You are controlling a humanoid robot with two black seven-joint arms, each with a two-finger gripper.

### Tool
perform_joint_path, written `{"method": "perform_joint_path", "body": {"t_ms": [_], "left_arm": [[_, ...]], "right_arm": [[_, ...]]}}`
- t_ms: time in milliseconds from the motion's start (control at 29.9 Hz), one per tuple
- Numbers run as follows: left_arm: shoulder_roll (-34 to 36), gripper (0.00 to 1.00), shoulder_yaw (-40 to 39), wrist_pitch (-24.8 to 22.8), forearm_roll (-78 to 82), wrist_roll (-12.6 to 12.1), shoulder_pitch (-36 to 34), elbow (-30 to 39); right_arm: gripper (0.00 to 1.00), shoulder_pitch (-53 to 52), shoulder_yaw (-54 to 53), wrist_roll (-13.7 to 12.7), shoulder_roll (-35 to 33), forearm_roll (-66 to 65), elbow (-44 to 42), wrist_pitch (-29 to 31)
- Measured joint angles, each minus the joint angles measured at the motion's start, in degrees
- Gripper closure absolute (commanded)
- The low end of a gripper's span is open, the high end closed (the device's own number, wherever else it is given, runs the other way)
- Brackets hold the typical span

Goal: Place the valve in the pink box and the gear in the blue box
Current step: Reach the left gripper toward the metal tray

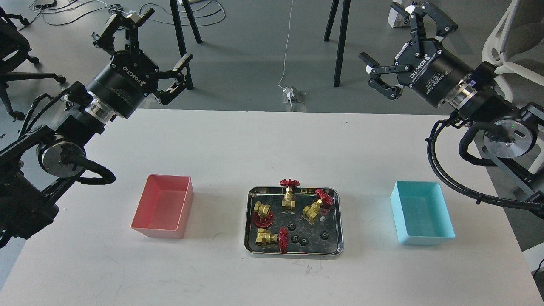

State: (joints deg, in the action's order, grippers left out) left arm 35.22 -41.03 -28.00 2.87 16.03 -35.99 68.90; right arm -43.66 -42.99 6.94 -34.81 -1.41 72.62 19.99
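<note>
Several brass valves with red handwheels lie in a shiny steel tray (251,221) at table centre, one valve (290,196) at the tray's back edge. Several tiny black gears lie in the tray's front right part, one gear (324,235) nearest the right wall. The pink box (163,206) stands left of the tray and holds nothing. The blue box (421,218) stands right of it, also with nothing inside. My left gripper (163,40) hangs open high above the table's back left. My right gripper (384,38) hangs open high at the back right. Neither holds anything.
The white table (212,144) carries only the tray and the two boxes. Beyond its back edge are stand legs (340,42), cables and a power block (292,93) on the grey floor. A white chair (510,46) stands behind my right arm.
</note>
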Motion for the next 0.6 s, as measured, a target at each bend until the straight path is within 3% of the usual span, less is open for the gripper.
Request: {"method": "perform_joint_path", "body": {"t_ms": [200,434,601], "left_arm": [[-0.09,0.00,-0.44,0.00,0.24,1.77,1.13,-0.90],[-5.15,0.00,-5.64,0.00,-6.77,4.91,4.26,-12.78],[-6.53,0.00,-11.34,0.00,-8.39,9.19,10.51,-8.48]], "right_arm": [[0.00,0.12,-0.17,0.37,0.09,0.00,-0.03,-0.13],[0.00,0.19,-1.16,0.94,0.10,0.00,0.13,-0.80],[0.00,0.39,-1.92,0.98,0.06,0.00,0.33,-0.97]]}}
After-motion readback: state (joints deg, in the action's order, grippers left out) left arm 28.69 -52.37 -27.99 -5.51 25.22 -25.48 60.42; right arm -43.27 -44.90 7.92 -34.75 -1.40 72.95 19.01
